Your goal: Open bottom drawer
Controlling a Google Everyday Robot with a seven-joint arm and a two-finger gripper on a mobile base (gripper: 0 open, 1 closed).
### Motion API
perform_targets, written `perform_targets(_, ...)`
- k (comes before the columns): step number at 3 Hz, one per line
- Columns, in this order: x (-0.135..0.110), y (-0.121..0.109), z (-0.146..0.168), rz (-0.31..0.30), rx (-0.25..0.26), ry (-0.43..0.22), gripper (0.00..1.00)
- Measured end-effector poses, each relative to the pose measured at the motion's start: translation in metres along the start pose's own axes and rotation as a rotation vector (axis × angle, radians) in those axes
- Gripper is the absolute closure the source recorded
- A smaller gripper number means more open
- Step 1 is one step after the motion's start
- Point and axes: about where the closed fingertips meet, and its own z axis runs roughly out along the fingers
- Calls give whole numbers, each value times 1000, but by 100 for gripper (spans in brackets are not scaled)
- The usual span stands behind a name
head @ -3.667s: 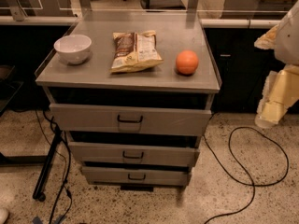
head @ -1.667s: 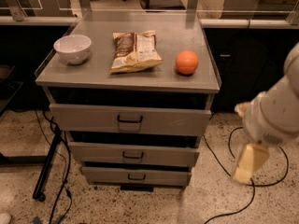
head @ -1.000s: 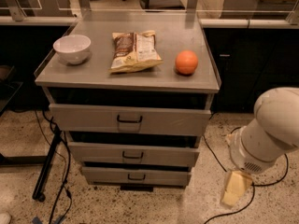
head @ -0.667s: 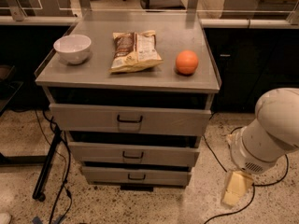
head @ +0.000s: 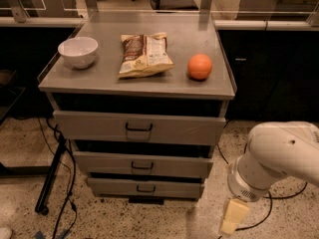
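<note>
The grey metal cabinet (head: 137,81) has three drawers. The bottom drawer (head: 109,186) is the lowest and shortest front, with a small dark wire handle (head: 146,188) at its centre; it looks pushed in, close to flush with the two above. My gripper (head: 231,219) hangs low near the floor, right of the cabinet and about level with the bottom drawer, a short way from its right end. It touches nothing. The white arm (head: 279,156) bends above it.
On the cabinet top stand a white bowl (head: 78,51), a snack bag (head: 143,55) and an orange (head: 200,66). Black cables (head: 62,203) and a dark stand leg lie on the floor at left. A dark cabinet (head: 271,73) stands behind on the right.
The arm came down from the upper right to low beside the cabinet. Since the last frames the gripper has moved slightly left and down. The drawers have not moved.
</note>
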Motion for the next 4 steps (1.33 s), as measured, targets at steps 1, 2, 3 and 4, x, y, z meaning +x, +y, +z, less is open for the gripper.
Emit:
perform_targets(1,-19,11,55,-36,-47,-61,0)
perform_targets(2,-19,11,56,-35,-47,-62,0)
perform_targets(3,-18,21,96,-28,-118,-71,0)
perform_targets(4,-18,28,152,11,-183,-112,0)
